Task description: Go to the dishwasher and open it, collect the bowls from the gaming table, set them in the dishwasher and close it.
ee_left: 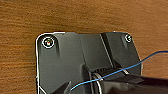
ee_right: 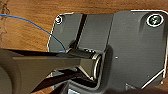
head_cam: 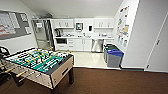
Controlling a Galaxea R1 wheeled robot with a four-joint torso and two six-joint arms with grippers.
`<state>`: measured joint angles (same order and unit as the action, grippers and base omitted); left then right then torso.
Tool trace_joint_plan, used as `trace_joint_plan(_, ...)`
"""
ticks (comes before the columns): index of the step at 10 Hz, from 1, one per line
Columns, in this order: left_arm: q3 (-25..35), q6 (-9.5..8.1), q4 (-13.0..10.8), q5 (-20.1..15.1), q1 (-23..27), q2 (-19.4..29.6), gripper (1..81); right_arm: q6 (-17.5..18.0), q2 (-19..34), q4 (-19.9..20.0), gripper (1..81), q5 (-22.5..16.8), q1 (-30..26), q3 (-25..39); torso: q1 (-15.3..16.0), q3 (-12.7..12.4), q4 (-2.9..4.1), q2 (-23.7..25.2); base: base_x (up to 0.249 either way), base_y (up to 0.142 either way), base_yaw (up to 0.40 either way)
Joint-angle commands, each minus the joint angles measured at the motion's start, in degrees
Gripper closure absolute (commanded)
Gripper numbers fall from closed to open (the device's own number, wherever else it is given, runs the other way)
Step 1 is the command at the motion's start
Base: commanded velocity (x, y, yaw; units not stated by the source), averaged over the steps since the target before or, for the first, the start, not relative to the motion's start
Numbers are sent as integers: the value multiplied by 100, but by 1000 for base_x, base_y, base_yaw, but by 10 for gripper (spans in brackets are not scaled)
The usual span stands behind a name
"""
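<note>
Facing: we look across brown carpet toward a kitchenette at the far wall.
Dishwasher (head_cam: 97, 45): its steel front sits closed under the counter, between white cabinets (head_cam: 83, 44) and the blue-lidded bins (head_cam: 113, 58).
Handling: we judge the door stiff, hinged and fairly heavy; the bar near its top edge is where we would grip.
Football table (head_cam: 40, 63): close by, at our left.
Jaws: we cannot tell how either arm's jaws stand.

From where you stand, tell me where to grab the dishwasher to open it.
Probably by the top edge of the dishwasher, the steel front under the counter between the white cabinets and the bins. Come at it squarely from the front. Its handle is too small to make out from here.
</note>
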<state>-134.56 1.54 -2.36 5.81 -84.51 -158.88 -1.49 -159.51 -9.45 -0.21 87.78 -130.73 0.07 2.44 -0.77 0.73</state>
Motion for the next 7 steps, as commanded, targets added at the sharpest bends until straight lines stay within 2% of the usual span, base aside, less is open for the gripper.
trace_joint_plan(1, 70, 31, -80, -283, 263, 75, 10, -36, 57, 48, 10, -261, -221, 66, 0, 0, 0, 0, 0, 0, 0)
trace_joint_plan(7, 123, 31, -80, -283, 263, 84, 10, -27, -13, 58, 10, -252, -213, -101, 0, 0, 0, 0, 11, 0, 0)
